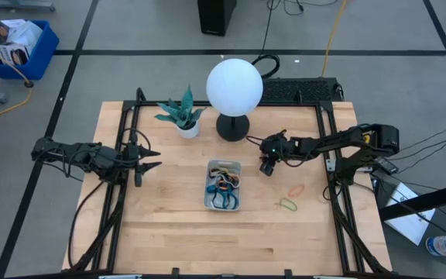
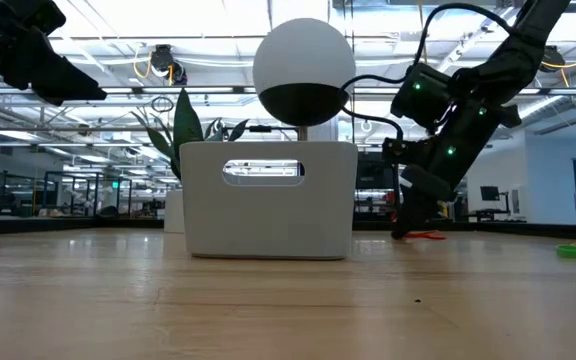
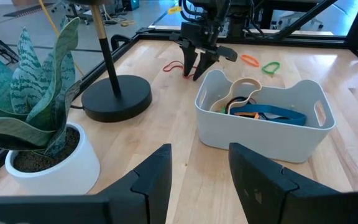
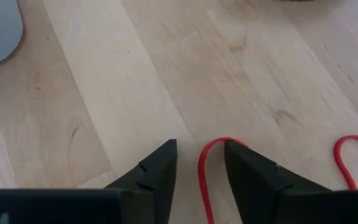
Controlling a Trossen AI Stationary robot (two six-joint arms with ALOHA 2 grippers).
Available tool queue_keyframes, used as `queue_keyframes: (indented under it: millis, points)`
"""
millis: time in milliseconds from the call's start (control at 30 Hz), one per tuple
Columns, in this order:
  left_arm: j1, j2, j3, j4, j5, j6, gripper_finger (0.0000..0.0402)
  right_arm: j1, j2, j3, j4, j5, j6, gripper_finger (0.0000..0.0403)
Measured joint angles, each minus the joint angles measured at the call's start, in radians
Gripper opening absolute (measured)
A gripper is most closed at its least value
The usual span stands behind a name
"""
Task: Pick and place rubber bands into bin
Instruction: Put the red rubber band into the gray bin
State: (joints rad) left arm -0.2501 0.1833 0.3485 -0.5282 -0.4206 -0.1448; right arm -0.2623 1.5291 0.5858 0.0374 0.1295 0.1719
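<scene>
1. Two hands are in view. The right hand (image 4: 199, 163), fingers narrowly parted, is lowered to the light wooden desk (image 1: 169, 225) with a thin red rubber band (image 4: 202, 168) running between its fingertips.
2. Beside that hand sits the small pale rectangular plastic bin (image 1: 223, 185), holding mixed coloured bands (image 3: 253, 109).
3. Farther out from it lie an orange band (image 1: 296, 189) and a green band (image 1: 287, 204).
4. The left hand (image 1: 155, 159) hovers open, well apart from the bin.
</scene>
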Motion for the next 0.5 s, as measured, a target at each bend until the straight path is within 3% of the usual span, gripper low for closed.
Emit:
queue_keyframes:
  millis: [367, 500]
  points:
    - [0.0, 0.0, 0.0, 0.0, 0.0, -0.003, 0.0166, 0.0, 0.002, 0.0, -0.029, 0.027, 0.0, 0.001]
    - [0.0, 0.0, 0.0, 0.0, 0.0, -0.014, 0.0166, 0.001, 0.002, 0.0, -0.029, 0.048, 0.01, 0.0007]
